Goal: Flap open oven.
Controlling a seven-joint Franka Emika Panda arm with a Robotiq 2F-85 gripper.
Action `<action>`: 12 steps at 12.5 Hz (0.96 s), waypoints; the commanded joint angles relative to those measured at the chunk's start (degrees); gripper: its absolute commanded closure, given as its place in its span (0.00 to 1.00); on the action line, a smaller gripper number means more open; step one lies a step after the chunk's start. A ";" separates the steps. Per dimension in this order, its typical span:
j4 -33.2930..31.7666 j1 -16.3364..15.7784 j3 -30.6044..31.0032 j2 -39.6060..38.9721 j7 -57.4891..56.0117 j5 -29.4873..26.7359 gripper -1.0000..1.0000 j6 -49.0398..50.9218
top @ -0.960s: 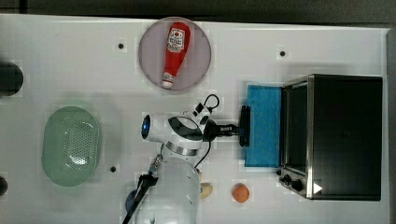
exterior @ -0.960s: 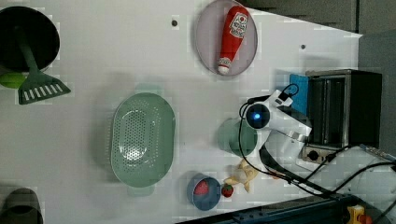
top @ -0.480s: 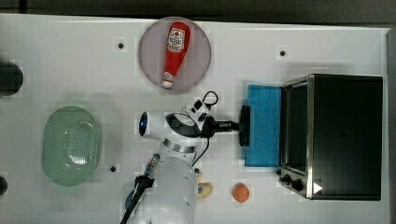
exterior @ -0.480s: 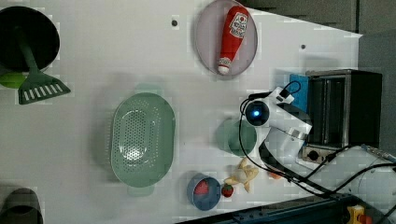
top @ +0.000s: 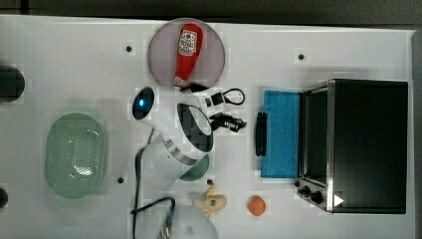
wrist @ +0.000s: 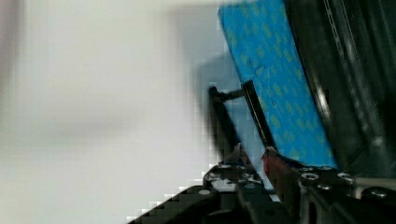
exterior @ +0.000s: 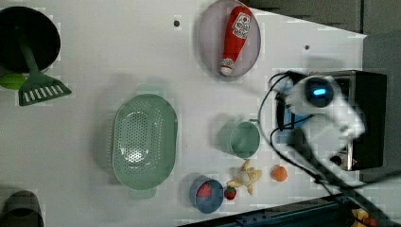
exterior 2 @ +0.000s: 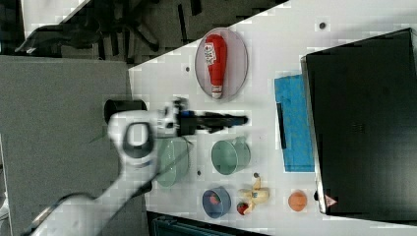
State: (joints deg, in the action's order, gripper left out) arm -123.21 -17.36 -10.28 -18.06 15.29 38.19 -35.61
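Note:
The oven [top: 368,144] stands at the top view's right, a black box with silver trim. Its blue-tinted glass door [top: 281,134] lies flapped down flat on the table, and the dark bar handle [top: 261,133] is at the door's outer edge. My gripper [top: 241,123] hovers a short way to the top view's left of the handle, apart from it. In the wrist view the fingers [wrist: 275,163] stand a little apart with nothing between them, and the handle [wrist: 224,121] and door [wrist: 275,84] lie beyond. In the right view the gripper [exterior 2: 243,119] points at the door [exterior 2: 295,123].
A ketchup bottle [top: 186,52] lies on a round plate [top: 164,55] at the back. A green colander [top: 74,154] sits at the top view's left. A green cup [exterior: 241,139], a banana toy [top: 211,200], an orange [top: 257,205] and a blue bowl [exterior: 206,195] lie near the front edge.
My gripper has let go of the door handle and drawn back toward the top view's left. The arm's wrist has swung round. The door stays flat open.

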 commanded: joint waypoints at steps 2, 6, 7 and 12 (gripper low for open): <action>3.49 1.24 -4.87 16.64 2.63 -18.43 0.83 2.94; 5.37 1.27 -7.67 27.82 2.64 -33.78 0.83 11.47; 5.84 1.27 -7.69 29.79 2.64 -33.69 0.83 13.12; 5.98 1.22 -7.34 33.39 2.64 -33.62 0.83 17.76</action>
State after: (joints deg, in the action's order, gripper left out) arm -115.37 -14.93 -18.49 17.77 15.37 5.61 -19.54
